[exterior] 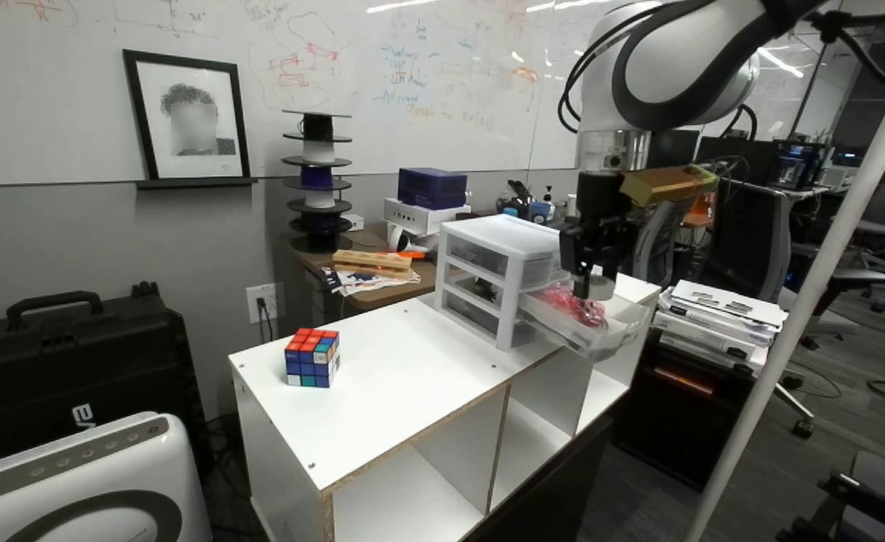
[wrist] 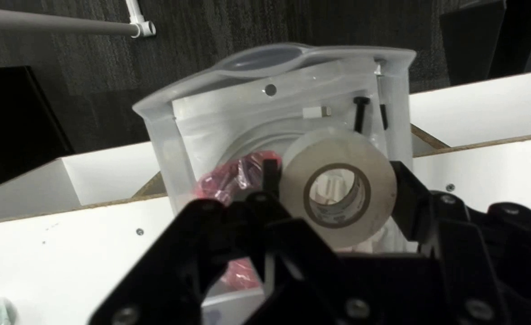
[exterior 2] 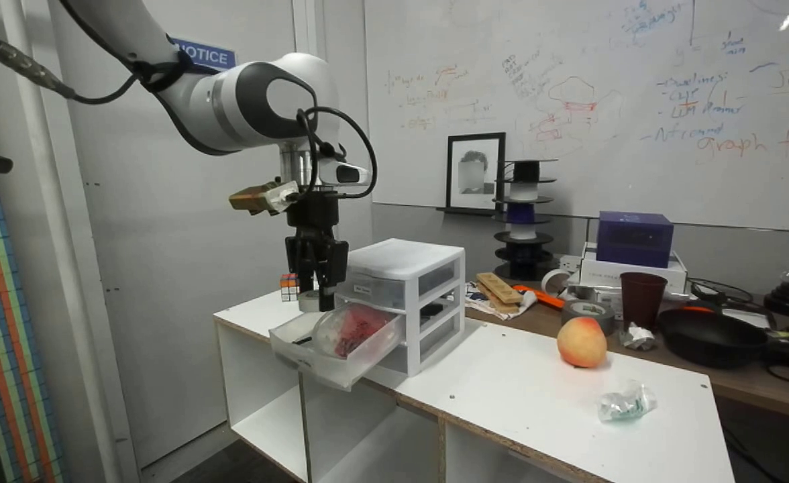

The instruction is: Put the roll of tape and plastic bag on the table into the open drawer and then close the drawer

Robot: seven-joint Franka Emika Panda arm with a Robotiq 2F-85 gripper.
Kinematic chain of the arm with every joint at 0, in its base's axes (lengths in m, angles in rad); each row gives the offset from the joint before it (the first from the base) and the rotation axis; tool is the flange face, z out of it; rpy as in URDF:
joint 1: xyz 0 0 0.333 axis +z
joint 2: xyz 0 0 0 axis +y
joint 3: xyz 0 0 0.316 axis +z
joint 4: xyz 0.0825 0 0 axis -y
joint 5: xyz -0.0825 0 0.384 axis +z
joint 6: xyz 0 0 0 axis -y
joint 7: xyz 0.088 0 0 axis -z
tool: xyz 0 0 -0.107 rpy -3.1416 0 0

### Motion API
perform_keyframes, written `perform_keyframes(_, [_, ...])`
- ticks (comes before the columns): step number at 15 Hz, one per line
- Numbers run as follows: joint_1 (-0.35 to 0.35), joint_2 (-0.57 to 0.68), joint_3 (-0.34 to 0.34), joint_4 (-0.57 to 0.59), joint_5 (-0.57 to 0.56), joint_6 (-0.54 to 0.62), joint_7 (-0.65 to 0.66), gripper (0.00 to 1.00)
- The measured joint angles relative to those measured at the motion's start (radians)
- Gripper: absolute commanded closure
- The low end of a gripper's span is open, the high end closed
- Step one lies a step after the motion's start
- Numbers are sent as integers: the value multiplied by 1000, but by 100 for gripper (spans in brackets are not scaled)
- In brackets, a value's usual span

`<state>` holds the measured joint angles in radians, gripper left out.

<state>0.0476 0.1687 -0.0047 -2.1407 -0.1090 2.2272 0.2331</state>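
Note:
My gripper (wrist: 337,189) is shut on the roll of tape (wrist: 376,203), one finger against each side of its outer rim. The tape hangs flat above the pulled-out middle drawer (exterior 2: 327,370) of the white plastic unit; in both exterior views it stays over the drawer's rim. Inside the drawer lie a red crinkly packet (wrist: 234,178), a clear zip pouch with a white cable, and a black bolt (wrist: 360,113). The crumpled clear plastic bag (exterior 2: 626,404) with green print rests on the white table (exterior 2: 502,396), well away from the gripper.
A peach-like fruit (exterior 2: 582,342) sits near the plastic bag. On the table at the opposite side of the drawer unit (exterior: 514,237) stands a Rubik's cube (exterior: 312,357). A brown desk (exterior 2: 696,376) with a black pan (exterior 2: 710,339), cup and tape rolls borders the table.

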Motion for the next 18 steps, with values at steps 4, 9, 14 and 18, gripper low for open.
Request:
perform_keyframes(4, [-20,7,-25,-34,-12,24,-2,41])
perform_keyframes(9, [-23,10,-26,-38,-13,33,-3,41])
perform_keyframes(14, [-23,11,-26,-38,-13,33,-3,2])
perform_keyframes(18, [-23,8,-25,-32,-12,46,-1,0])
